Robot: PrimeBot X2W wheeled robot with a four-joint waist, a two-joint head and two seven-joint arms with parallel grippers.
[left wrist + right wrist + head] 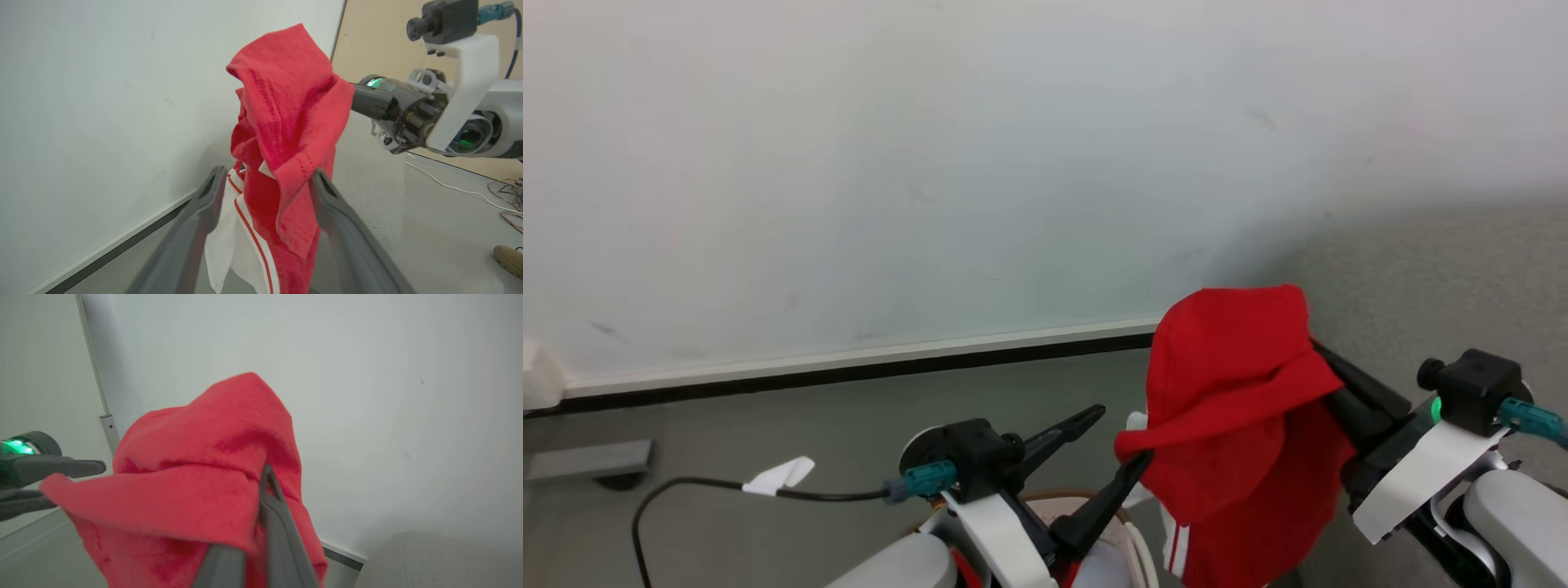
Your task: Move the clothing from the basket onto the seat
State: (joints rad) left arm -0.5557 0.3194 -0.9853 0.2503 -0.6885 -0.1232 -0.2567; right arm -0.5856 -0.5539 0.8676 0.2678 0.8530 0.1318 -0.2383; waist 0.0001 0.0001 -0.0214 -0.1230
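The red clothing [1241, 408] hangs in the air with white stripes and a white piece [222, 249] at its lower edge. My right gripper [265, 477] is shut on its upper folds; its fingers [1352, 388] run in under the cloth from the right. My left gripper [1117, 441] stands open just left of the garment, and one red corner lies against its nearer fingertip [322, 183]. The basket [1139, 547] shows as a brown rim and cream wall at the bottom edge, below the left arm. The grey seat [1437, 269] lies behind, to the right.
A pale wall with a dark baseboard [849, 363] runs straight ahead. A black cable [686, 486] and a grey block [588, 461] lie on the floor to the left. Loose wires [449, 185] and a person's shoe [508, 255] are on the floor to the right.
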